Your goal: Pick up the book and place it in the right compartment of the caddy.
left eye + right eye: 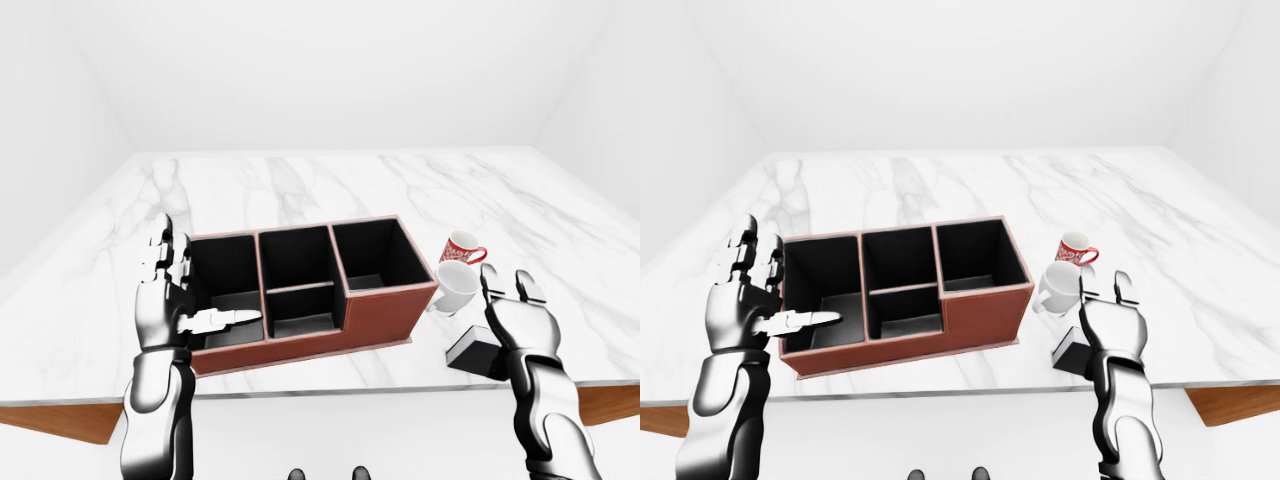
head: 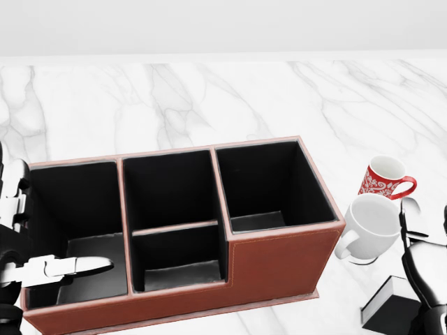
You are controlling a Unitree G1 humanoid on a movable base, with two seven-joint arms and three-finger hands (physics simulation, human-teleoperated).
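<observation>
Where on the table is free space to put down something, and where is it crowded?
Bare marble table lies between the caddy and the wall, and also left of the caddy. It is crowded right of the caddy: red mug, white mug, book and right robot hand.

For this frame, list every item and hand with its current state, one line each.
Caddy: upright on the table, all compartments empty.
Book: flat on the table right of the caddy, not yet picked up.
White mug: tipped, mouth toward the camera.
Red mug: tilted, beside the white mug.
Left hand: open, at the caddy's left end.
Right hand: open, above the book, holding nothing.
</observation>
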